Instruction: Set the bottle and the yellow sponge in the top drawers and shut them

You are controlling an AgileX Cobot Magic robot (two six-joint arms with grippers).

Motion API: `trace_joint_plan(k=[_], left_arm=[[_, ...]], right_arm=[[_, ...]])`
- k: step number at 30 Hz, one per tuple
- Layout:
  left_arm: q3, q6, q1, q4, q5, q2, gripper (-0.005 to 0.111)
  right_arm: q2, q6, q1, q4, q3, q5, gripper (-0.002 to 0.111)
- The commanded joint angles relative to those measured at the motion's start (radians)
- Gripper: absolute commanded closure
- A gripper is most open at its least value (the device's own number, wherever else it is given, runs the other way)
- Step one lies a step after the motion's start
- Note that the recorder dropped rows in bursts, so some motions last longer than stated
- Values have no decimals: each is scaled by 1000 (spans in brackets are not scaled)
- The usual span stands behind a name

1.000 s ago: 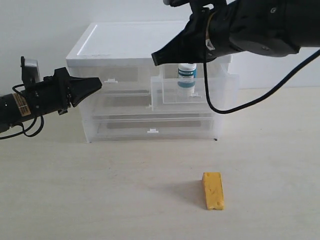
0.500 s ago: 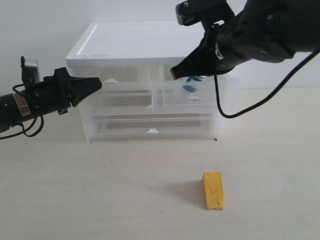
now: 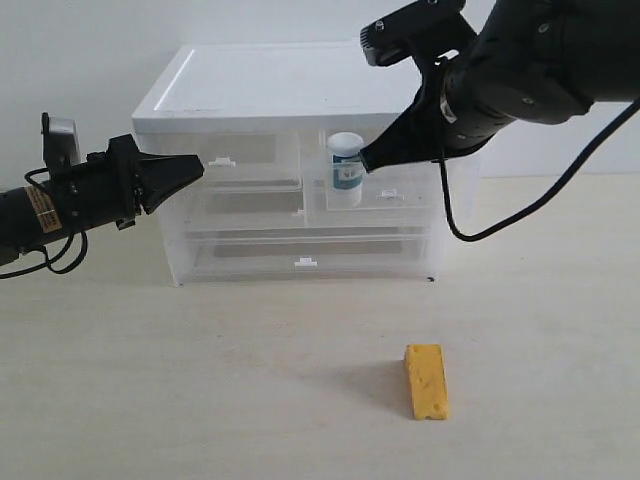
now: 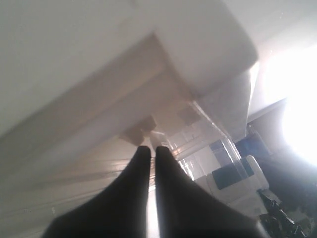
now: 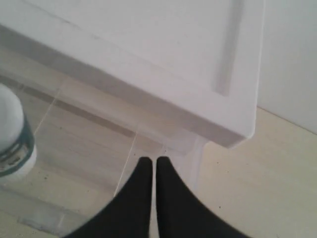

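Nearest, at about 5 o'clock in the exterior view, the yellow sponge (image 3: 425, 381) lies on the table (image 3: 180, 380), well apart from both arms and not yet stowed. Farther back, toward 12 o'clock, stands the white-topped drawer unit (image 3: 260, 85). Its right top drawer (image 3: 410, 205) juts forward of the unit's face, so it reads as partly open. The bottle (image 3: 347, 170) stands upright inside it, toward the drawer's 9 o'clock end. The right gripper (image 3: 366, 161) has its fingers pressed together with nothing between them. Its tip is just beside the bottle, over the drawer's front edge, and contact cannot be made out. At 9 o'clock the left gripper (image 3: 198, 163), likewise closed and empty, points at the tab handle (image 3: 221, 160) of the left top drawer (image 3: 255, 150), just short of it.

The step looks like shutting the bottle's drawer. It is best done with the closed tip set against the middle of the front wall. Push straight toward 12 o'clock, slowly, so the drawer runs square and the bottle does not topple.
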Motion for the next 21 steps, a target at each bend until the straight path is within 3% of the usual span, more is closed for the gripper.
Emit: trace_joint_plan(k=[1, 5, 9, 21], left_arm=[[-5, 6, -5, -20, 10, 2, 103], [-5, 6, -5, -20, 10, 2, 103], [-5, 6, -5, -18, 10, 2, 103], [-5, 6, -5, -20, 10, 2, 103]], right_arm=[[-68, -2, -4, 56, -3, -97, 108], [-89, -143, -3, 326, -3, -275, 108], [-54, -307, 9, 561, -3, -320, 108], [2, -391, 33, 637, -12, -350, 108]])
